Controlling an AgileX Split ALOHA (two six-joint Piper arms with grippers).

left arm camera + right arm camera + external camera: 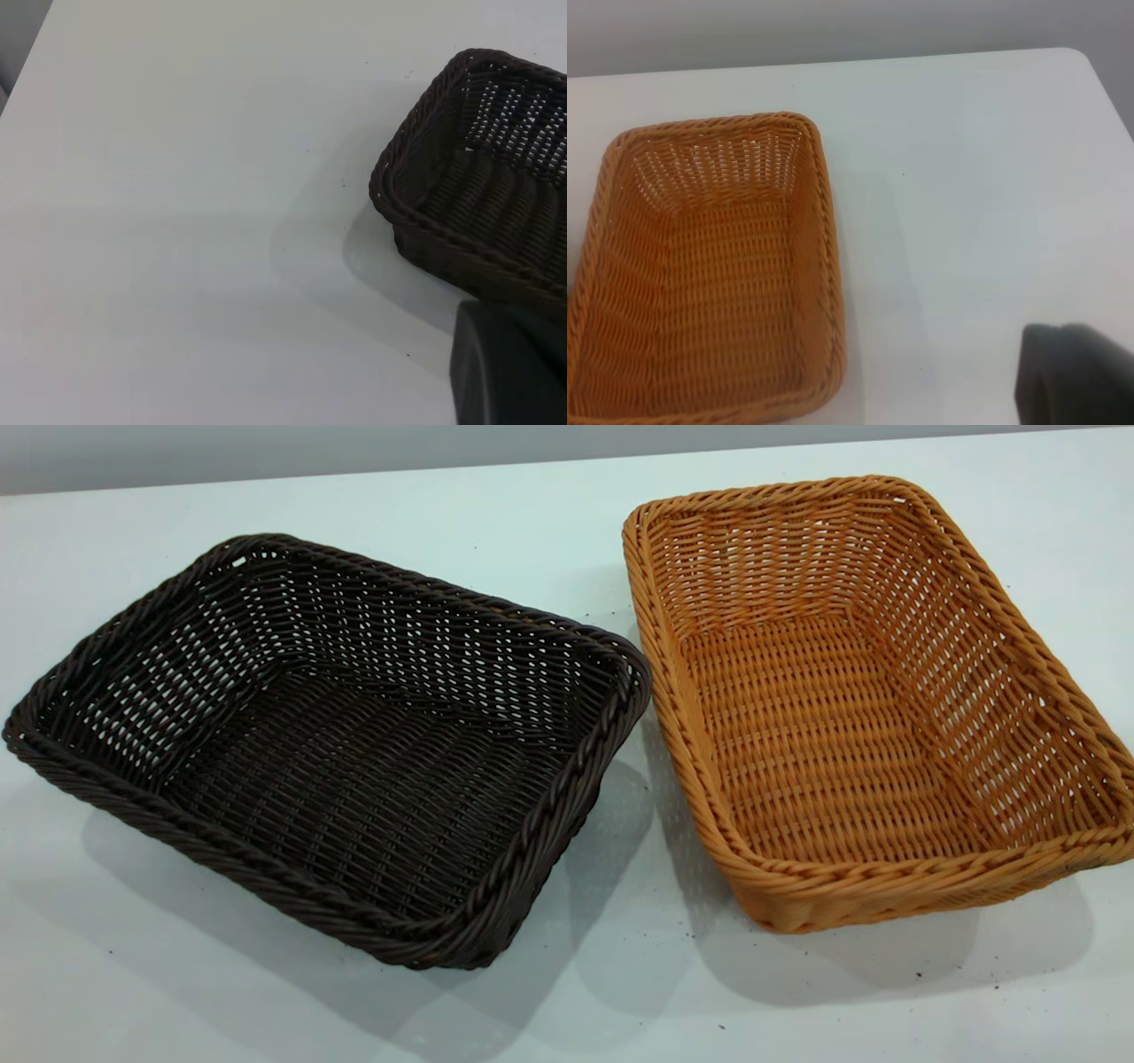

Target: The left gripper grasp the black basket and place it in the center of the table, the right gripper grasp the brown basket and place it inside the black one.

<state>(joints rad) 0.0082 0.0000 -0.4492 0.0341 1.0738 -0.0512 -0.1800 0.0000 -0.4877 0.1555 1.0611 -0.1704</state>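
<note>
The black basket (328,748) sits empty on the white table (620,992) at the left of the exterior view. Beside it on the right stands the brown basket (873,700), also empty, their near corners almost touching. Neither arm shows in the exterior view. In the left wrist view only a dark part of the left gripper (509,367) shows, hovering off one corner of the black basket (483,177). In the right wrist view a dark part of the right gripper (1076,376) shows, off to the side of the brown basket (709,266) over bare table.
The table's far edge (532,465) runs along the back, with a grey wall behind it. Bare tabletop with tiny dark specks lies in front of both baskets and around their outer sides (177,221).
</note>
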